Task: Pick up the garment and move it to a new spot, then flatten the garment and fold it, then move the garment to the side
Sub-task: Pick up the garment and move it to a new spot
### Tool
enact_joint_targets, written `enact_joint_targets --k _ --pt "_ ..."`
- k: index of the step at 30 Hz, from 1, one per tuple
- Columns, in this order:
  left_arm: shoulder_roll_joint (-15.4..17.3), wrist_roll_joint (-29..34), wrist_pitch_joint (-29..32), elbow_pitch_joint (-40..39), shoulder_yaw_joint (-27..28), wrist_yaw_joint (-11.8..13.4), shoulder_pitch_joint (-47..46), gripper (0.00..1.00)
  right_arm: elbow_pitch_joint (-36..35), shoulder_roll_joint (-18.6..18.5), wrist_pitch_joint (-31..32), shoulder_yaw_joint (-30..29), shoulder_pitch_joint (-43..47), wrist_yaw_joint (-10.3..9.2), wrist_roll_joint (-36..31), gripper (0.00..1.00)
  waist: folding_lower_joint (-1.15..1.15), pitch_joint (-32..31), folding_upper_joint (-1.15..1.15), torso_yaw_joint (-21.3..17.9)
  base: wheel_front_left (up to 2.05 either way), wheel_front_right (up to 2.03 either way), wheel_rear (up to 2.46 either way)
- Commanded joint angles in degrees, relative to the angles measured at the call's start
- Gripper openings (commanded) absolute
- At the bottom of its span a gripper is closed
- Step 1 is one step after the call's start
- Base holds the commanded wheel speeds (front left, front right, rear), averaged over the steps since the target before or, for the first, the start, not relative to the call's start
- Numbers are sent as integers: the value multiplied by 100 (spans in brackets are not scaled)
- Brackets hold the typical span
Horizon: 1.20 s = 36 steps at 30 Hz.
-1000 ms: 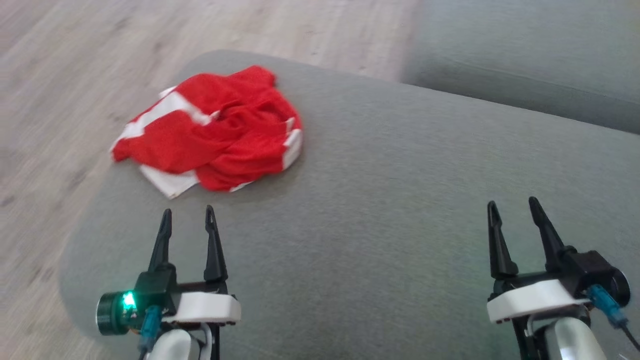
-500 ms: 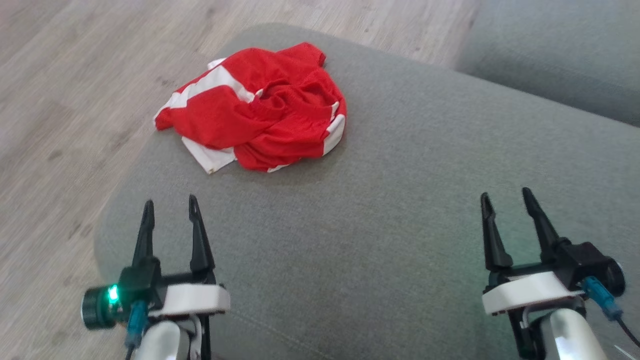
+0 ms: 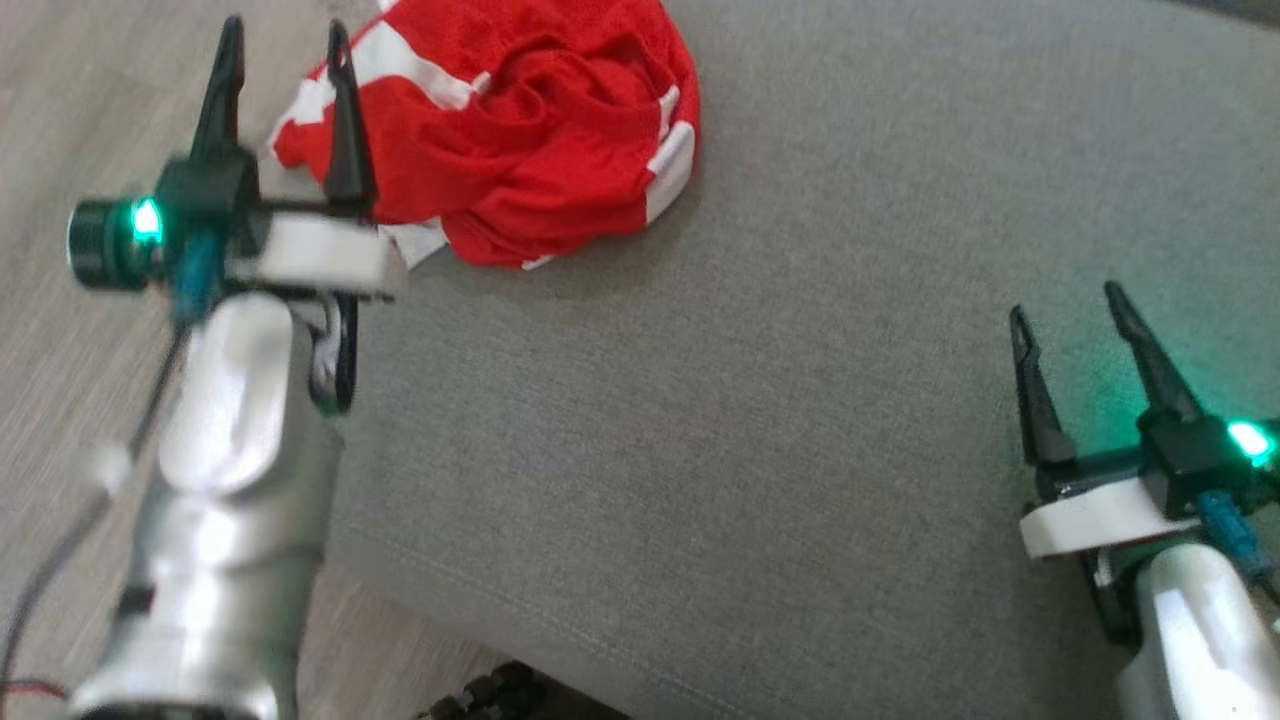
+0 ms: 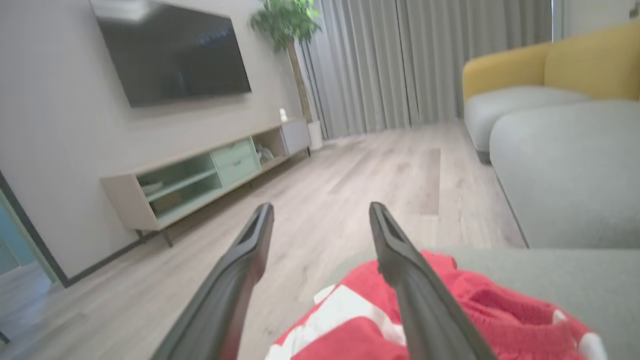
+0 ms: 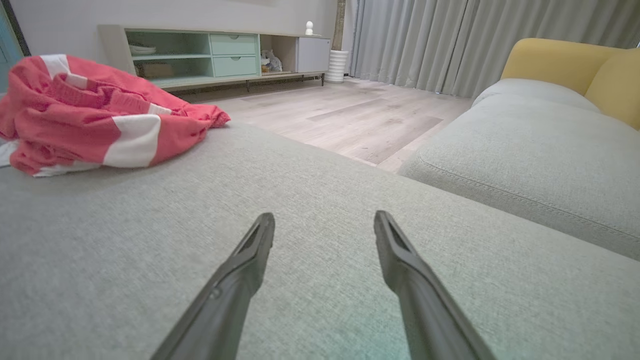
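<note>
Both jaws of your left gripper (image 3: 286, 30) stood apart, empty. Under its tips, the garment (image 3: 520, 120) looked light, limp, bunched; a raised fold seemed your best hold.

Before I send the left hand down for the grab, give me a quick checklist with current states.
1. Left hand open: ok, jaws wide apart.
2. Left hand over the crumpled red-and-white fabric garment: ok, at its left edge.
3. Fingers touching cloth: cannot tell.
4. Right hand open and clear of the garment: ok, well apart from it, over the grey fabric sofa cushion.
5. Bare cushion for a new spot: ok, to the right of the garment.
</note>
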Motion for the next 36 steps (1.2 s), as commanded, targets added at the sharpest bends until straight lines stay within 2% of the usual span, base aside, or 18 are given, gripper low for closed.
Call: enact_joint_targets --k 1,4,9,13,17,19,22,25,28,32,36 --pt "282 -58 219 251 119 -165 -521 100 -220 -97 -62 190 -188 43 -58 100 -2 344 0 -107 0 0 0" --pt "349 -108 613 1097 41 -423 -1204 100 -300 -243 -62 223 -288 43 -82 100 -2 548 0 -174 0 0 0" --pt "304 -269 868 2121 -117 -784 -1872 100 -464 -401 -62 261 -388 43 -112 100 -2 834 0 -323 0 0 0" --pt "283 -277 1187 2856 -379 -905 -2142 100 -496 -470 -62 253 -455 43 -127 100 -2 1018 0 -437 0 0 0" --pt "456 -53 1394 3409 -747 -938 -2263 100 -498 -439 -62 318 -550 43 -125 100 -2 1092 0 -615 0 0 0" --pt "553 36 1246 3509 -859 -941 -2324 0 -505 -399 -62 325 -590 43 -123 100 -2 1096 0 -684 0 0 0" --pt "684 140 866 3544 -964 -892 -2448 0 -528 -310 -62 331 -631 43 -102 100 -2 1017 0 -793 0 0 0" --pt "777 207 436 3427 -1006 -712 -2644 0 -526 -186 -62 350 -623 43 -68 100 -2 830 0 -941 0 0 0" --pt "835 258 265 3307 -1046 -619 -2780 0 -511 -80 -62 371 -629 43 -36 100 -2 677 0 -1083 0 0 0" --pt "974 432 134 2990 -1216 -549 -3037 0 -478 137 -62 398 -621 43 54 100 -2 327 0 -1474 0 0 0" --pt "1049 551 153 2541 -1379 -593 -3264 0 -457 290 -62 434 -557 43 165 100 -2 -8 0 -2016 0 0 0"
